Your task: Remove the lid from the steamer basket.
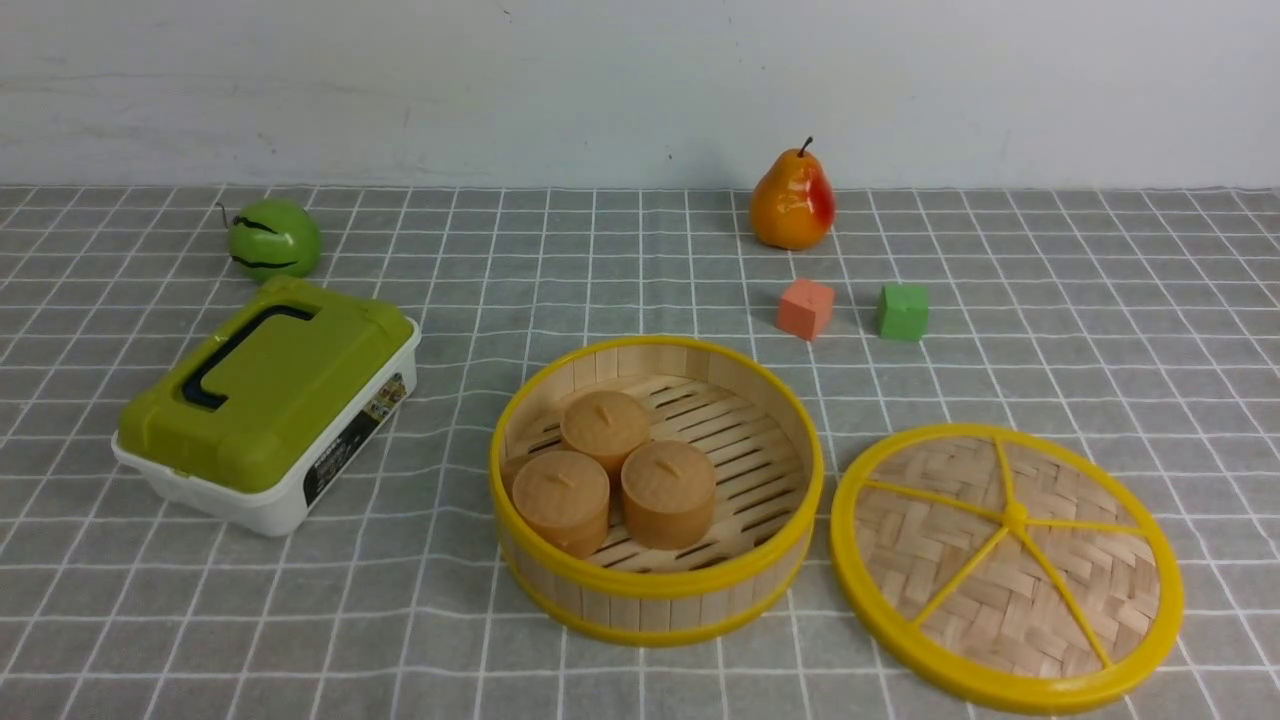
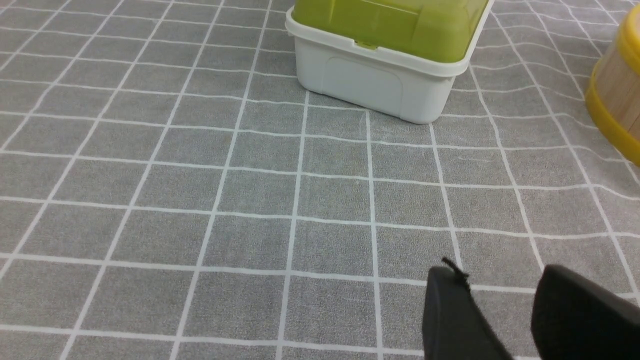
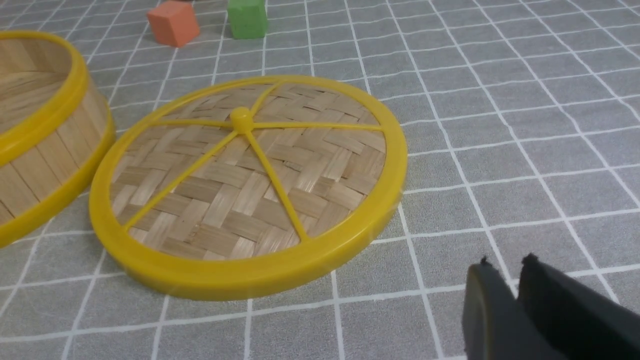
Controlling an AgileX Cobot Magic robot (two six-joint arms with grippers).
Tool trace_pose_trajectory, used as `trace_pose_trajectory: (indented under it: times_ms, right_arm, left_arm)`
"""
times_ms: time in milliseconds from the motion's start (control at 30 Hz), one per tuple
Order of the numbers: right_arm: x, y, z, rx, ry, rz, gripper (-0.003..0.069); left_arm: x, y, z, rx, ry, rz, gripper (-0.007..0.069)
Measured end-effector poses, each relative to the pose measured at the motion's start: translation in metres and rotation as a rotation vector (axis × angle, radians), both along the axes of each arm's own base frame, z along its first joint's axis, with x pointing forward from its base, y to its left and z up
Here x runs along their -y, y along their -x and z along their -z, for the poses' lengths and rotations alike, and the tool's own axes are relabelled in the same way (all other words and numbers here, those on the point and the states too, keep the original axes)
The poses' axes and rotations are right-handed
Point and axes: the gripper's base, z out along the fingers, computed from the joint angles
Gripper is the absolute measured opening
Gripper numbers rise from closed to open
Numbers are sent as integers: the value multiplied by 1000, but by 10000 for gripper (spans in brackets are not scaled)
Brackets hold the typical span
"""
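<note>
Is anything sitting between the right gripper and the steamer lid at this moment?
Nothing visible. In the right wrist view only bare grey checked tablecloth lies between the right gripper and the lid. The lid already lies flat on the cloth beside the steamer basket, which is open.

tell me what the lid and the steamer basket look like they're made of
The lid: a woven face of pale flat strips, probably bamboo, matte; its rim, spokes and centre knob look like smooth yellow plastic with a slight sheen.
The steamer basket: upright pale slats for the wall and a slatted floor, likely bamboo or light wood, unvarnished; both hoops look like the same glossy yellow plastic.
</note>
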Motion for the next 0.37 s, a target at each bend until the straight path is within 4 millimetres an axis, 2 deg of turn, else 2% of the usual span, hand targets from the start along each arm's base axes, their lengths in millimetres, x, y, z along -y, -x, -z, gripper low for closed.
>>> trace_pose_trajectory:
  times_ms: [367]
  right_arm:
    - [0, 0, 0, 0, 0, 0, 77]
  left_arm:
    - [0, 0, 0, 2, 0, 0, 239]
